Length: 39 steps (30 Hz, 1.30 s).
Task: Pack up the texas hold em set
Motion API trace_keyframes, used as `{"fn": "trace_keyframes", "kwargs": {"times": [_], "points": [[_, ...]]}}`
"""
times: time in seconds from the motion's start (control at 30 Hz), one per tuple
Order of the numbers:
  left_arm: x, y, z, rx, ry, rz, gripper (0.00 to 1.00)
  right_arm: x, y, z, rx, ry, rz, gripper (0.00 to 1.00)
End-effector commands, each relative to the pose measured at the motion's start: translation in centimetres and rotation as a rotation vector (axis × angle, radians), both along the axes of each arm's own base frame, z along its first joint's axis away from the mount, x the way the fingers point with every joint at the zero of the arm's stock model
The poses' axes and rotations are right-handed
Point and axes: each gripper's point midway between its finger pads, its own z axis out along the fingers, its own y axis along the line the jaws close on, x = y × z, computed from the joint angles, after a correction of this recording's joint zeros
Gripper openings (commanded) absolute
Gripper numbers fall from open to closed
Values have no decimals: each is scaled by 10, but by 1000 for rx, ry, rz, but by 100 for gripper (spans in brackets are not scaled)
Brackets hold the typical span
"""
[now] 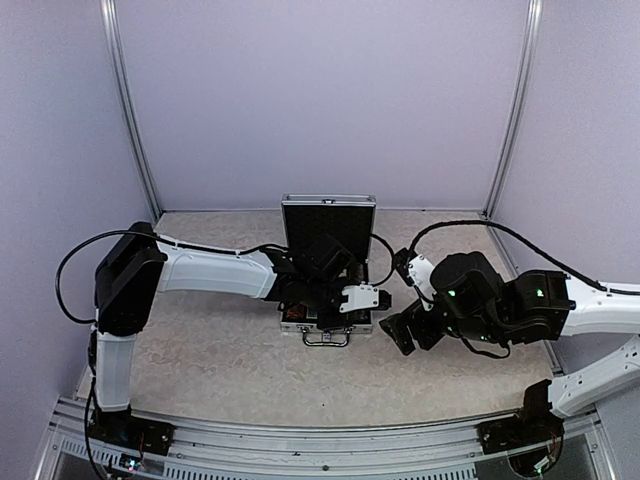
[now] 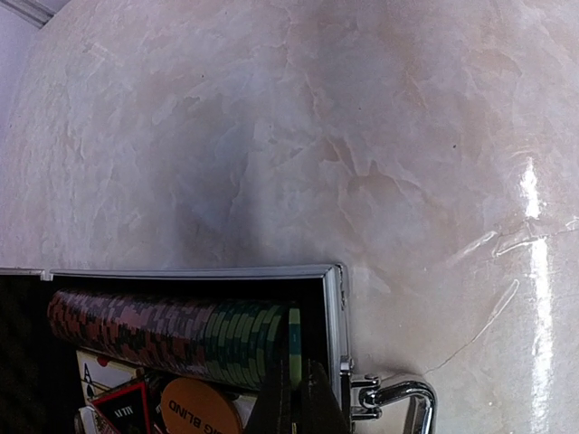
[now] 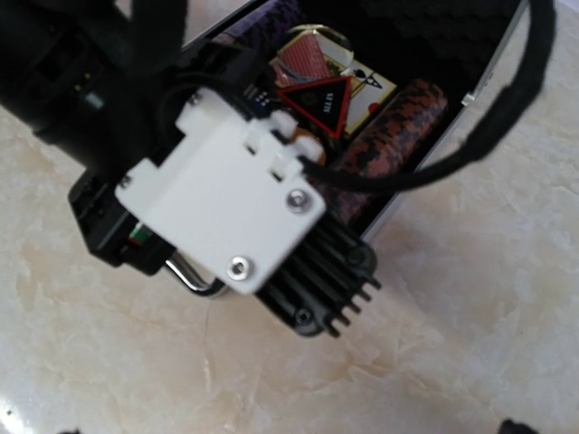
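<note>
Closed left fingers (image 2: 276, 402), ribbed chip roll (image 2: 181, 330), aluminium case (image 2: 333, 316)

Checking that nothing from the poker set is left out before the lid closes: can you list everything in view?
case: one, silver, black-lined, open mid-table, lid upright
handle: one, silver, case front
chip rows: two, one red-black then green, one purple-black, inside case
disc: one, orange, BIG BLIND, inside case
triangle marker: one, red-black, on cards in case
cards: count unclear, red backs, an ace, in case
table: one, beige marbled
left gripper: one, black, shut, in case
right gripper: one, black, open, right of case
</note>
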Motion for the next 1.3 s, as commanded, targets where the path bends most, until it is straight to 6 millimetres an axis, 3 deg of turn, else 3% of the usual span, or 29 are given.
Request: {"fn": "trace_keyframes", "kwargs": {"times": [0.0,0.17,0.23,0.5,0.73,0.9,1.1,1.2,1.27], "points": [[6,-9,2,-10,-30,20,7,3,-1,7,14,-10,0,100],[13,-9,4,-18,-48,54,37,3,1,7,10,-11,6,100],[15,-9,4,-17,-55,63,40,2,2,7,9,-11,9,100],[31,-9,14,-36,-117,132,43,2,2,9,15,-12,10,100],[25,-7,18,-40,-96,118,43,2,2,9,16,-11,10,100],[36,-6,28,-56,-141,170,43,2,2,9,20,-13,13,100],[29,-8,11,-26,-119,162,43,2,3,8,17,-11,14,100],[24,-8,13,-32,-96,146,43,2,2,8,14,-11,15,100],[23,-8,26,-65,-83,140,44,2,2,8,16,-11,14,100]]}}
